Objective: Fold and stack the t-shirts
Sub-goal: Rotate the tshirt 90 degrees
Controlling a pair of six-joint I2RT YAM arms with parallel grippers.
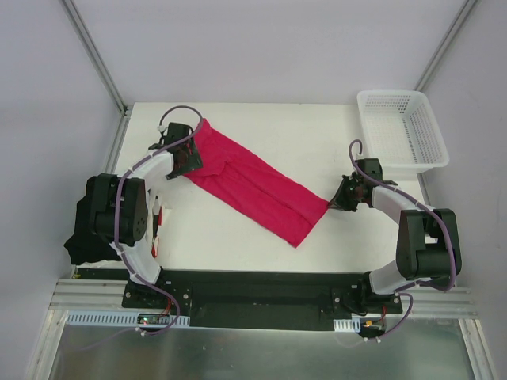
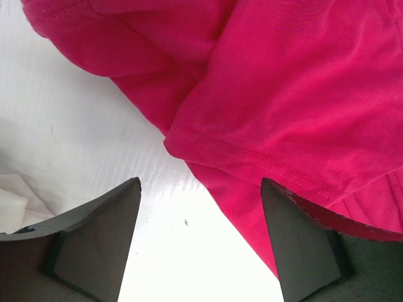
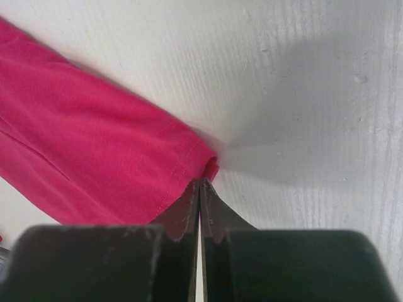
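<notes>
Crimson tee [image 3: 94, 157] between closed right fingers [image 3: 181, 217]

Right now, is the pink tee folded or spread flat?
Partly folded: the pink tee lies as a long narrow strip with overlapping layers, diagonal on the table. It is not yet a compact fold.

The left arm reaches to the far left of the table, its gripper [image 1: 184, 156] [image 2: 201, 189] pointing down with fingers [image 2: 101, 233] spread wide apart. The right arm bends at the elbow and reaches inward. Its gripper [image 1: 338, 203] [image 3: 200, 184] is low, jaws pressed together on a corner of the pink t-shirt [image 1: 261, 186] [image 3: 94, 163].
</notes>
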